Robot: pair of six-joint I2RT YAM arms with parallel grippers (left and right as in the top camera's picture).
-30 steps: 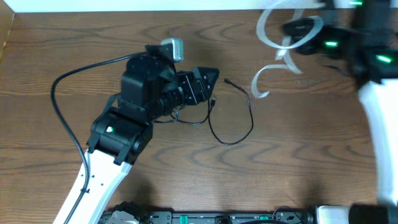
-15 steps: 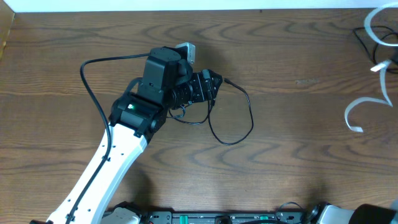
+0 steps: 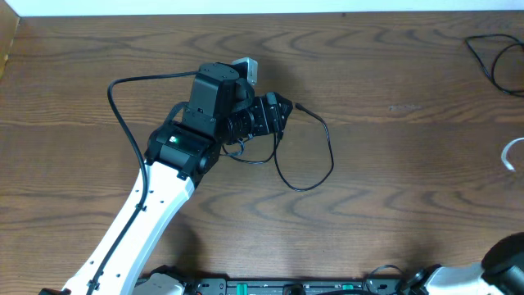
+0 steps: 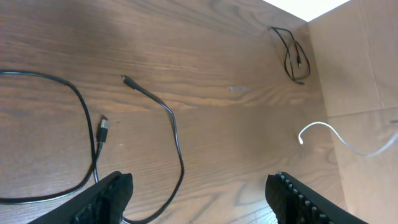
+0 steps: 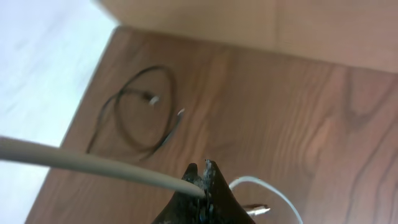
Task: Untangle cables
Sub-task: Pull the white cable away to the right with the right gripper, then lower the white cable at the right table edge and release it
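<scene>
The black cable (image 3: 326,161) lies in a loose loop on the wooden table, just right of my left gripper (image 3: 278,113). In the left wrist view the black cable (image 4: 177,146) curves between my wide-open fingers (image 4: 109,196), with its plug ends (image 4: 104,127) on the wood. My left gripper (image 4: 199,199) is open and empty. My right gripper (image 5: 208,175) is shut on the white cable (image 5: 93,163), which hangs out to the left. The rest of the white cable (image 5: 277,190) curls below it. In the overhead view only a piece of the white cable (image 3: 512,154) shows at the right edge.
A second thin black cord (image 3: 490,59) lies coiled at the table's far right corner; it also shows in the left wrist view (image 4: 292,53) and the right wrist view (image 5: 134,118). A thick black arm wire (image 3: 123,106) arcs left of the left arm. A light wall borders the table's right side (image 4: 354,56).
My right arm has carried the white cable away to the right, almost out of the overhead view. My left arm shifted a little to the right, then held still over the black cable.
</scene>
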